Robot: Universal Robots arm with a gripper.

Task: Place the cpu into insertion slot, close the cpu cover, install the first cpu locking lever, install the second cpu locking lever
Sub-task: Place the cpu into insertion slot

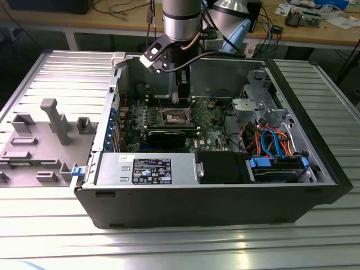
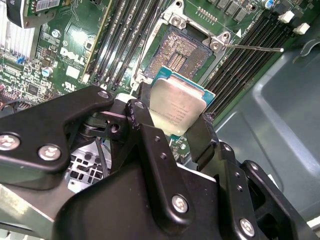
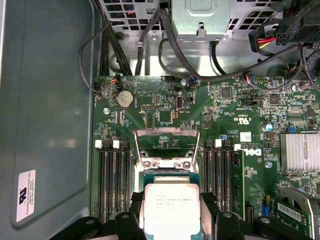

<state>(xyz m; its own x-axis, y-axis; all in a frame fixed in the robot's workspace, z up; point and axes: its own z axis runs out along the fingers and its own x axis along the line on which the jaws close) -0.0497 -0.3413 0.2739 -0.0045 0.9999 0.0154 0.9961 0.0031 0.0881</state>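
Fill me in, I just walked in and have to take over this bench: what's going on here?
The gripper has the cpu pinched between its fingers, inside the open computer case and above the motherboard. The insertion slot lies empty, so the cpu is not seated yet. The cpu cover stands swung open.

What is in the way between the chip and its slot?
Nothing that I can see. The fingers hold the chip just over the open slot, and the cover is swung up off it.
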